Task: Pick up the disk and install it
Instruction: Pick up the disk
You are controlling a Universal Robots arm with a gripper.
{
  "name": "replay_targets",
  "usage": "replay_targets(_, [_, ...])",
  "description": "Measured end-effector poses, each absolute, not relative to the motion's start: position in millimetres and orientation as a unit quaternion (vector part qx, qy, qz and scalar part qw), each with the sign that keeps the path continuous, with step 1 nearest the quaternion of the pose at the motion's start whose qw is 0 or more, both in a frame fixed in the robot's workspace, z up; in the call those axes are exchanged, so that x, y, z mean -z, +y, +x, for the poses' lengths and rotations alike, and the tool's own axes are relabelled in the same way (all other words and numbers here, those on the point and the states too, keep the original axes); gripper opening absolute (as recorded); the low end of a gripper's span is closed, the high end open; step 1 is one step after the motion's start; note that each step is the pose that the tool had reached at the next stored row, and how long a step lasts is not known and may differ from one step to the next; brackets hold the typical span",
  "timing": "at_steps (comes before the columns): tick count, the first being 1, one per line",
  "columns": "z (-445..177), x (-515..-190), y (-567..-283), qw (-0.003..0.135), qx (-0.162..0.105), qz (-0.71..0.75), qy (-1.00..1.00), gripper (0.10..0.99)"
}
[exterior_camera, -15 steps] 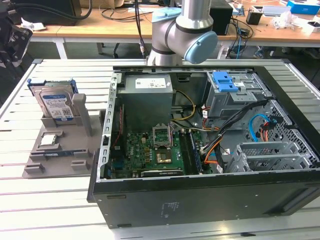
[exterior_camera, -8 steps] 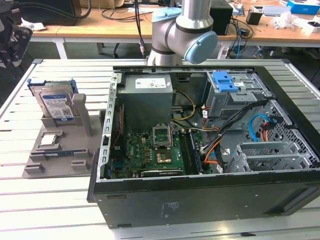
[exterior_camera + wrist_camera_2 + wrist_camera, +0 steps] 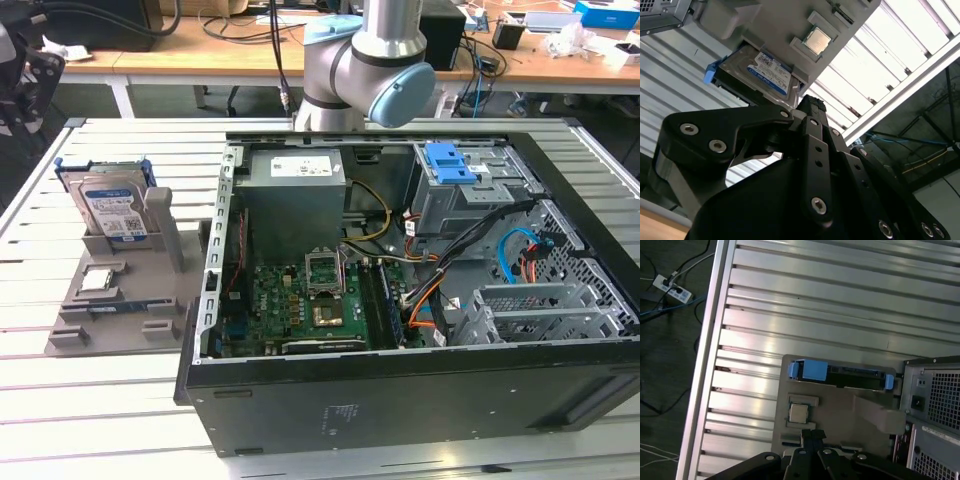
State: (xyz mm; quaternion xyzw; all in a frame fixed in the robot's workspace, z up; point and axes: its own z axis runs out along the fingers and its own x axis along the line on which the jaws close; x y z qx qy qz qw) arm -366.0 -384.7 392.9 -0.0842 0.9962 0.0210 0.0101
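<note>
The disk (image 3: 115,210) is a silver hard drive with a white-and-blue label in a blue plastic carrier. It stands upright in a slot of a grey holder (image 3: 120,300) on the exterior view's left. Both wrist views look down on it: its labelled face (image 3: 767,75) in the second wrist view, its blue-cornered top edge (image 3: 840,375) in the first wrist view. My gripper (image 3: 811,104) (image 3: 809,434) hangs above the holder, well apart from the disk. Its black fingers are shut together with nothing between them.
A small square processor chip (image 3: 97,281) (image 3: 817,40) (image 3: 798,413) lies on the holder in front of the disk. The open computer case (image 3: 400,390) sits on the exterior view's right, holding a grey drive cage with a blue latch (image 3: 450,162). The slatted metal table (image 3: 840,300) ends at an edge (image 3: 705,365).
</note>
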Motion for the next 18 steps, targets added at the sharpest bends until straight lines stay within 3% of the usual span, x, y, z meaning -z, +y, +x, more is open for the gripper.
replay_targets(18, [-366.0,-392.9,-384.7,0.009,-0.022,-0.151,0.988,0.102])
